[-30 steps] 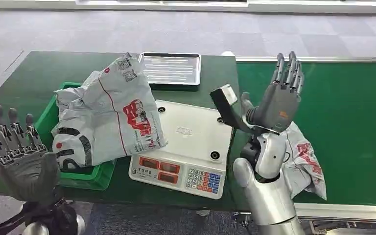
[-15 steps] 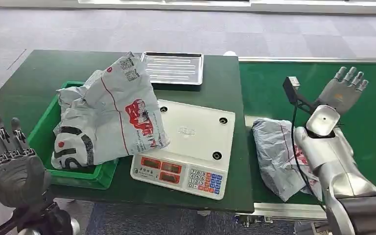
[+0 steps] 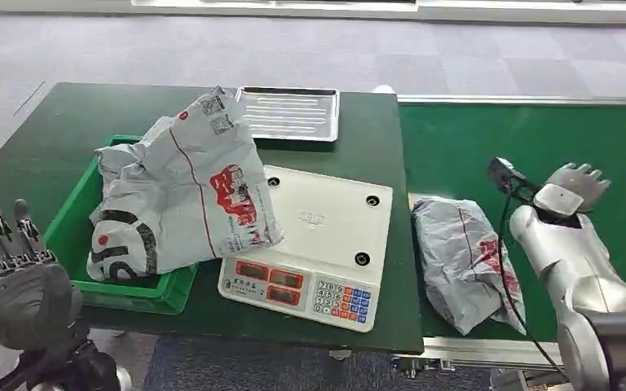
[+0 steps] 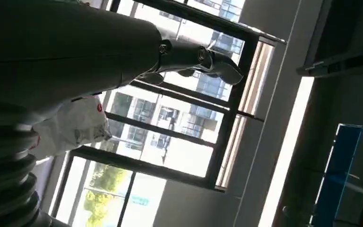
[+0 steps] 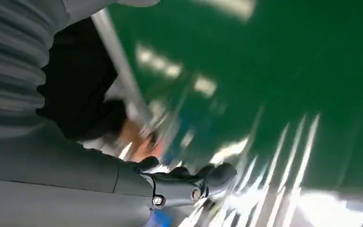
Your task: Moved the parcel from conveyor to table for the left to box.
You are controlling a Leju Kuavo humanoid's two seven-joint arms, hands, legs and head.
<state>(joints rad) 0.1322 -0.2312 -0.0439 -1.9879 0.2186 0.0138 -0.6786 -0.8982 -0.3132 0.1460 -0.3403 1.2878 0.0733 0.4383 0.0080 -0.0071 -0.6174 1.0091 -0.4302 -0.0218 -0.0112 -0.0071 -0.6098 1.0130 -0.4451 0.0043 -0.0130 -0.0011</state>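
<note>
The grey parcel (image 3: 466, 259) is lying on the green conveyor (image 3: 530, 138), just beside the table (image 3: 41, 122). The right hand (image 3: 577, 181), fingers spread and empty, is being held beyond it. A grasp should be taken across the parcel's middle before lifting toward the scale (image 3: 314, 236).

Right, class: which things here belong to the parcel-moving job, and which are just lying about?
Job:
parcel on the belt
conveyor
table
green box
right hand
left hand
scale

Lying about:
metal tray
</note>
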